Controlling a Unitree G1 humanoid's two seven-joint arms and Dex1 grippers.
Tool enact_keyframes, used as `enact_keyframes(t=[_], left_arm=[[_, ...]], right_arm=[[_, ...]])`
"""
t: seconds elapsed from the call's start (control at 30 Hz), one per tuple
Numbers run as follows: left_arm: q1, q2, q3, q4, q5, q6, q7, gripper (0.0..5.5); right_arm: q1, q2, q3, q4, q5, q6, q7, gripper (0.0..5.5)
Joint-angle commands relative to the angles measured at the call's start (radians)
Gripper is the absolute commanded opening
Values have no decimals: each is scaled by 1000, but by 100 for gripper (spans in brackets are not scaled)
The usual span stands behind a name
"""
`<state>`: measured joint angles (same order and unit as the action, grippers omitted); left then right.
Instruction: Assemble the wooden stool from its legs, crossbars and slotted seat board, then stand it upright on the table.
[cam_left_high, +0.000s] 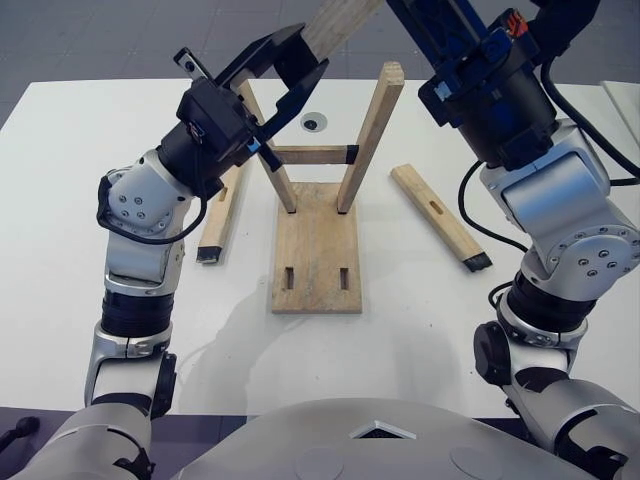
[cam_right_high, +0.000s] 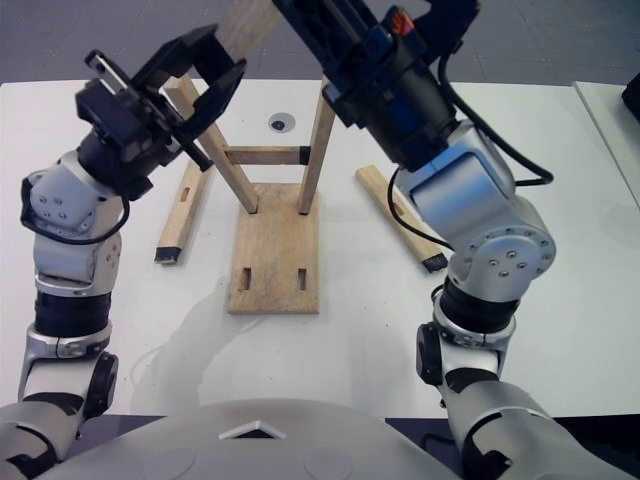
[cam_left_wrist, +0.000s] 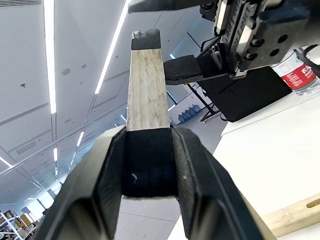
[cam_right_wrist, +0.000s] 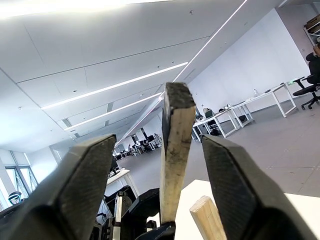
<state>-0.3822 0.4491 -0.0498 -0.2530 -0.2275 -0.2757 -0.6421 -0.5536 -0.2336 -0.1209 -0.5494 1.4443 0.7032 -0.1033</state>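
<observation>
Above the board's (cam_left_high: 315, 245) far end the left gripper (cam_left_wrist: 149, 132) clamps a crossbar (cam_left_wrist: 145, 85), with the right gripper (cam_right_wrist: 160, 142) spread around its top; it should close squarely on the wood before the left lets go.

a white table (cam_left_high: 420, 330) carries the pieces. the slotted seat board (cam_left_high: 315, 265) lies flat at its middle, two empty slots toward its near edge. a loose left leg (cam_left_high: 215, 235) lies just left of the board, a loose right leg (cam_left_high: 437, 215) to its right and apart, both black-capped at their near ends. a round cable hole (cam_left_high: 313, 123) sits beyond the board.
</observation>
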Motion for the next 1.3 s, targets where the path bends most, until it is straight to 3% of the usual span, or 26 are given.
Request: enact_keyframes(t=[0.03, 0.43, 0.7, 0.73, 1.0, 1.3], left_arm=[[14, 13, 1, 5, 19, -22, -17, 129], [-10, 10, -7, 47, 70, -98, -16, 129], [-20, 10, 0, 62, 79, -109, -6, 129], [-21, 10, 0, 65, 84, -110, -3, 168], [-5, 42, 30, 129, 165, -146, 32, 282], [-15, 33, 152, 191, 172, -167, 164, 423]], right_arm=[[-17, -12, 10, 3, 2, -11, 11, 236], [-3, -34, -16, 7, 17, -40, -21, 55], [-42, -36, -28, 24, 88, -59, -18, 49], [-51, -34, -36, 27, 113, -68, -23, 49], [-121, -92, -121, 60, 195, -129, -64, 42], [30, -367, -297, 211, -127, -131, 87, 42]])
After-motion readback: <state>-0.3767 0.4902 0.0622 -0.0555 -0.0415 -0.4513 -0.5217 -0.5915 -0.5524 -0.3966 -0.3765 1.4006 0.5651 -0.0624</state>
